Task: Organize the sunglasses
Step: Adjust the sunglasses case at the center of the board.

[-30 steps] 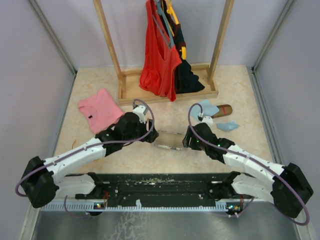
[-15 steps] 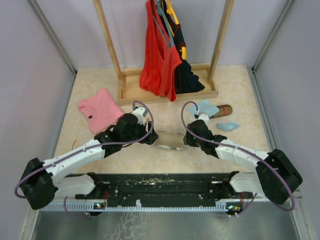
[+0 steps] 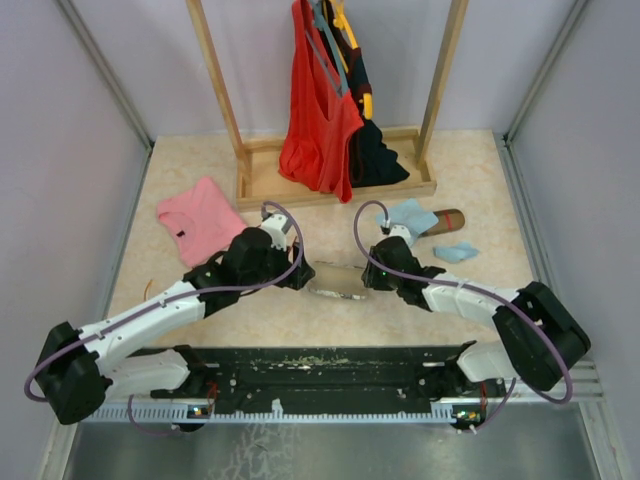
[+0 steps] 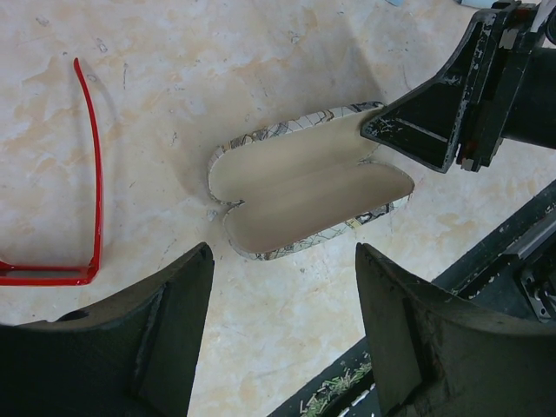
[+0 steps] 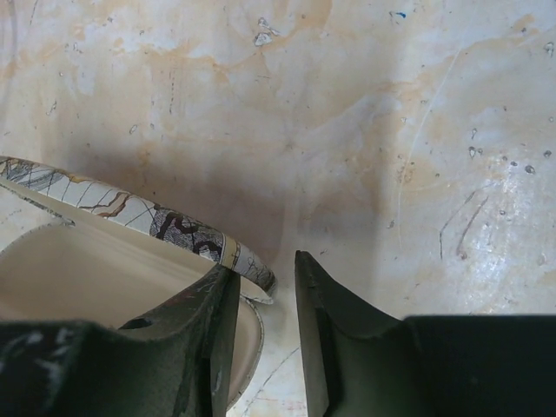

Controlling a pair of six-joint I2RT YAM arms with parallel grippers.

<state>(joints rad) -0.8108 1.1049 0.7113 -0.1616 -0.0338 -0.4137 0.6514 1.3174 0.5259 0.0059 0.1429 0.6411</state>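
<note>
The sunglasses (image 4: 91,174) show mainly in the left wrist view, as a thin red arm and frame corner lying on the table at the left. In the top view my left arm hides most of them. An open glasses case (image 3: 335,280) with a patterned shell and cream lining (image 4: 308,182) lies between my grippers. My left gripper (image 4: 282,252) is open wide and empty, hovering just short of the case (image 3: 300,272). My right gripper (image 5: 265,268) is at the case's right end (image 3: 368,278). Its fingers are narrowly apart, one inside the cream lining (image 5: 87,261) and one outside the rim.
A pink shirt (image 3: 200,218) lies at the left. A wooden rack (image 3: 335,185) with a red garment (image 3: 320,110) and dark clothes stands at the back. A light blue cloth (image 3: 410,215), a brown case (image 3: 445,218) and another blue cloth (image 3: 455,252) lie at the right.
My right gripper has moved left onto the case's right end, and the right arm has stretched lower. My left gripper has hardly moved. The case stays in place.
</note>
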